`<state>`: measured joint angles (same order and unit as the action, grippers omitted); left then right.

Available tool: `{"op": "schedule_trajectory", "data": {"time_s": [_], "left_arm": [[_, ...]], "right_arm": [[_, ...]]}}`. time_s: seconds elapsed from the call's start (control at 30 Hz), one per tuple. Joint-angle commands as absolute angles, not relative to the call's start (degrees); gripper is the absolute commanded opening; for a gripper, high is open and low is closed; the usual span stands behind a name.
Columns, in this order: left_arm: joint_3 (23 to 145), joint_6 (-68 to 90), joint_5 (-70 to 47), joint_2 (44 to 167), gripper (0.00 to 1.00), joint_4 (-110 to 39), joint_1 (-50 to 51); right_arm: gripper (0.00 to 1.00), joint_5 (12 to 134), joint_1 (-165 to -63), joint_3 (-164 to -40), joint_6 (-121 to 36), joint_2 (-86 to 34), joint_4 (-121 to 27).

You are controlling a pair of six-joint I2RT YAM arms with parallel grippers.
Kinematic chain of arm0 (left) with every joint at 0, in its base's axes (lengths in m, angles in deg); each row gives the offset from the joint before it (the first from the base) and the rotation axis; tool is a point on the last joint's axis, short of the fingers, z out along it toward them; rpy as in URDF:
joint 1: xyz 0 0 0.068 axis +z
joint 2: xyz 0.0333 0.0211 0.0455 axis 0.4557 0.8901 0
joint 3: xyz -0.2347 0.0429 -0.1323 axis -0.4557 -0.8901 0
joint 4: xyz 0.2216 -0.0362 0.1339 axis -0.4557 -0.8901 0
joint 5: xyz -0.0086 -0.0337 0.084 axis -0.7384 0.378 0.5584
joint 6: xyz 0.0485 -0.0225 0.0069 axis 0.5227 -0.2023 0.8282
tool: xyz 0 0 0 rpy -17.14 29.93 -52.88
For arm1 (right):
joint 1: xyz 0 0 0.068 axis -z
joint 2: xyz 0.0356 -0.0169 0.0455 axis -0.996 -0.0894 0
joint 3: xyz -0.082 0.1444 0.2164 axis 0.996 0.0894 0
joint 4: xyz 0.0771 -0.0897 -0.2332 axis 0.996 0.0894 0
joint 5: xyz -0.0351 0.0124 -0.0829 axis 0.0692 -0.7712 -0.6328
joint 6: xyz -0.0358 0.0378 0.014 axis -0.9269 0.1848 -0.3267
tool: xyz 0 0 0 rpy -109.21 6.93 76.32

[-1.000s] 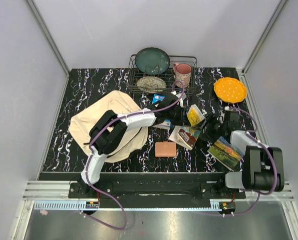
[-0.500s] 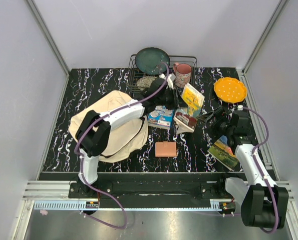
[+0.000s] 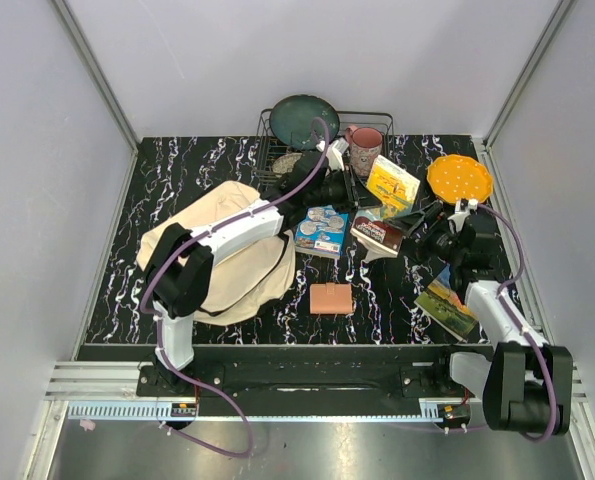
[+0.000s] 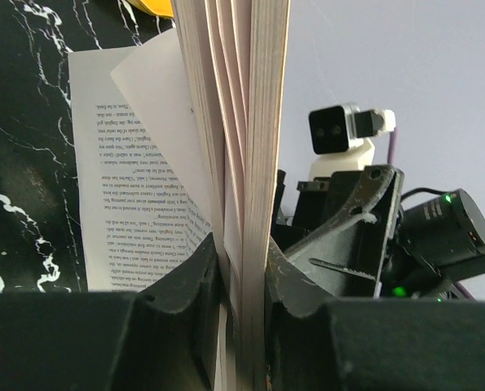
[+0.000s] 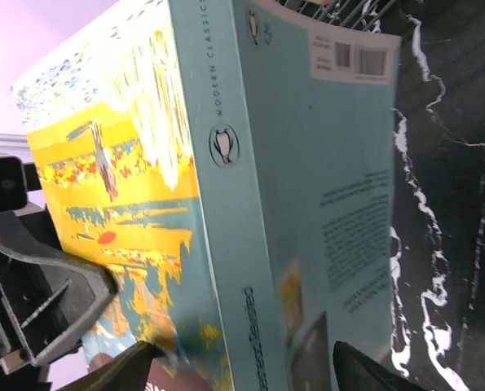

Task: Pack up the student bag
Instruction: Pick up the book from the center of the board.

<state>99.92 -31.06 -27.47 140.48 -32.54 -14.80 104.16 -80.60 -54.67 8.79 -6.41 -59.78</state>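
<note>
Paperback (image 3: 392,185) with a yellow-and-teal cover is held up over the black marbled table (image 3: 177,170). Its page block is pinched between the fingers (image 4: 195,285) of the left gripper (image 4: 242,281), and a few leaves fan loose to one side. The right gripper (image 5: 242,362) faces the book's spine from the opposite side, jaws spread wide with the volume's near end between their tips; whether they touch it cannot be told. The student bag (image 3: 242,275), cream canvas with dark trim, lies slumped on the left of the table beneath the left arm, well apart from the held book. At the far edge a wire dish rack (image 3: 385,118) holds a dark green plate (image 3: 304,120) and a pink mug (image 3: 365,148), and an orange plate (image 3: 459,178) sits to the far right. A blue booklet (image 3: 322,230), a brown-covered book (image 3: 380,232), a salmon block (image 3: 330,298) and a landscape-covered book (image 3: 447,305) lie on the table nearer the arms.
</note>
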Motion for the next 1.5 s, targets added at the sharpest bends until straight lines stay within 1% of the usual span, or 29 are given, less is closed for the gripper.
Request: {"op": "schedule_trajectory", "data": {"time_s": [0.0, 0.07, 0.13, 0.17, 0.23, 0.27, 0.3, 0.33, 0.37, 0.4, 0.43, 0.47, 0.53, 0.6, 0.7, 0.87, 1.0, 1.07, 1.1, 1.17, 1.23, 1.37, 1.4, 1.47], "left_arm": [[100.1, -34.9, -31.7, 136.7, 0.0, -20.2, -15.0], [100.0, -34.6, -31.7, 136.6, 0.0, -20.1, -15.0], [99.7, -34.3, -31.8, 136.5, 0.0, -20.1, -15.0], [99.7, -34.3, -32.0, 136.5, 0.0, -20.2, -15.0], [99.5, -34.3, -32.2, 136.5, 0.0, -19.9, -15.0], [99.3, -34.2, -32.3, 136.5, 0.0, -20.0, -15.0], [99.3, -34.2, -32.3, 136.5, 0.0, -20.1, -15.0], [99.3, -34.2, -32.4, 136.5, 0.01, -20.1, -14.9], [99.2, -34.0, -32.5, 136.6, 0.08, -20.4, -15.0], [99.0, -33.1, -32.5, 136.4, 0.35, -20.8, -15.0], [99.1, -32.3, -32.6, 136.2, 0.48, -22.2, -15.0], [98.5, -31.4, -31.4, 135.6, 0.63, -23.4, -14.9], [97.6, -27.1, -28.7, 133.2, 0.84, -26.5, -14.6], [95.9, -22.8, -23.9, 130.1, 0.99, -31.1, -14.2], [93.4, -20.8, -22.4, 127.8, 0.99, -33.0, -12.4], [93.1, -20.3, -24.1, 127.7, 0.99, -32.9, -10.8], [95.1, -21.2, -26.0, 130.6, 0.99, -32.7, -10.8], [95.5, -22.2, -27.0, 131.6, 0.99, -31.4, -10.8], [95.5, -22.6, -27.1, 132.4, 0.99, -31.1, -10.7], [96.0, -23.4, -28.1, 133.2, 0.99, -30.0, -10.7], [96.0, -24.4, -29.7, 134.1, 0.99, -28.3, -10.7], [94.8, -28.4, -33.0, 135.4, 0.99, -22.7, -10.8], [94.3, -29.1, -33.7, 135.8, 0.99, -21.4, -10.7], [93.2, -31.0, -35.2, 136.0, 0.99, -18.3, -10.7]], "right_arm": [[0.9, 110.0, -80.8, -56.1, 12.4, -10.2, -69.8], [0.82, 111.1, -80.8, -55.5, 14.3, -11.0, -74.0], [0.65, 111.5, -80.9, -55.3, 14.4, -11.2, -75.0], [0.55, 111.6, -80.8, -55.4, 14.5, -11.2, -75.2], [0.3, 111.7, -80.8, -55.2, 14.6, -10.9, -75.6], [0.23, 111.7, -80.9, -55.3, 14.5, -10.4, -75.5], [0.08, 111.6, -80.8, -55.3, 14.4, -10.2, -75.4], [0.0, 111.5, -80.8, -55.4, 14.3, -10.2, -75.2], [0.0, 111.3, -80.9, -55.5, 14.1, -9.8, -74.8], [0.0, 110.8, -80.9, -55.5, 13.8, -9.5, -74.1], [0.0, 110.1, -80.8, -55.6, 13.4, -9.1, -72.3], [0.0, 109.8, -80.8, -56.1, 11.8, -8.3, -71.2], [0.0, 109.9, -80.9, -56.7, 10.6, -7.5, -69.2], [0.0, 110.7, -80.9, -57.3, 10.0, -6.3, -69.2], [0.0, 113.7, -80.8, -57.9, 10.9, -6.0, -71.8], [0.0, 122.0, -80.8, -57.7, 18.2, -8.7, -84.6], [0.0, 126.7, -80.9, -57.6, 23.8, -9.8, -94.9], [0.0, 127.9, -80.9, -57.6, 28.1, -10.5, -98.7], [0.0, 128.8, -80.8, -57.6, 29.7, -10.8, -103.4], [0.0, 129.5, -80.8, -57.6, 34.0, -11.6, -107.1], [0.0, 130.6, -80.8, -57.6, 38.6, -12.5, -114.2], [0.0, 130.9, -80.8, -56.9, 47.1, -17.3, -127.8], [0.0, 130.9, -80.9, -56.9, 48.8, -18.2, -133.1], [0.0, 130.6, -80.8, -56.9, 51.7, -20.5, -136.1]]}}
